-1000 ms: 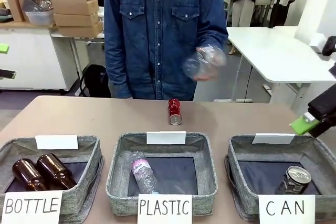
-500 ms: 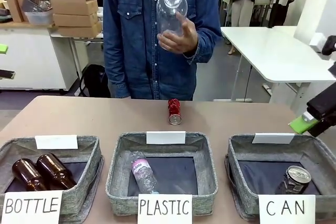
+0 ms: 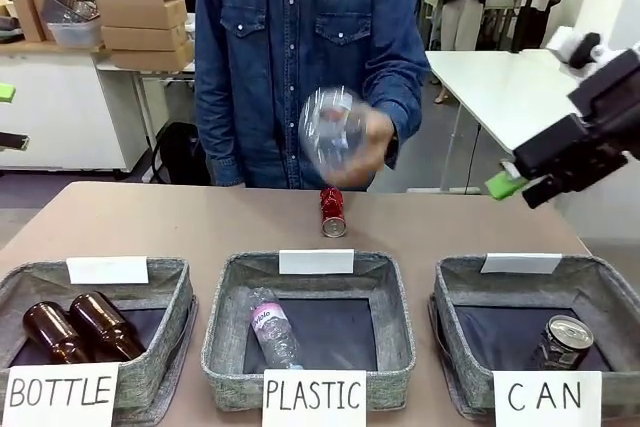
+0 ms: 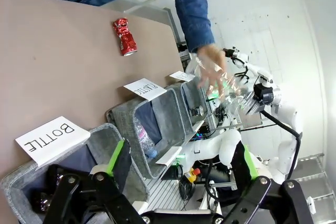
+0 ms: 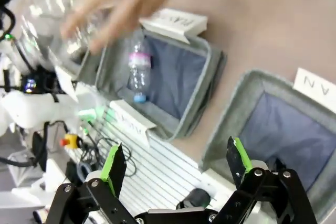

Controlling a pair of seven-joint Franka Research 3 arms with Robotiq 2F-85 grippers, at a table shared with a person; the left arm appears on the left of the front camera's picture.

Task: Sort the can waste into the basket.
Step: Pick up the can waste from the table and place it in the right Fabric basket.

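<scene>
On the table [image 3: 150, 222], just beyond the PLASTIC basket [image 3: 225, 337]: red can [image 3: 333, 213], lying on its side, silver end toward the robot, touched by nothing. In the CAN basket [image 3: 447, 332], toward its right front corner: dark can [image 3: 560, 343], silver top up. In the air above the red can: person's hand [image 3: 375, 137] around a clear plastic bottle [image 3: 330, 127], both blurred. High off the table at the right: right gripper [image 3: 520, 189], above the far edge of the CAN basket, well apart from both cans; in the right wrist view, jaws spread wide, nothing between them. Near the BOTTLE basket [image 4: 13, 195]: left gripper [image 4: 181, 161], likewise spread wide and empty, red can far ahead of it. In the BOTTLE basket: two brown bottles [image 3: 75, 327]. In the PLASTIC basket: one pink-labelled bottle [image 3: 270, 327], lying flat.
</scene>
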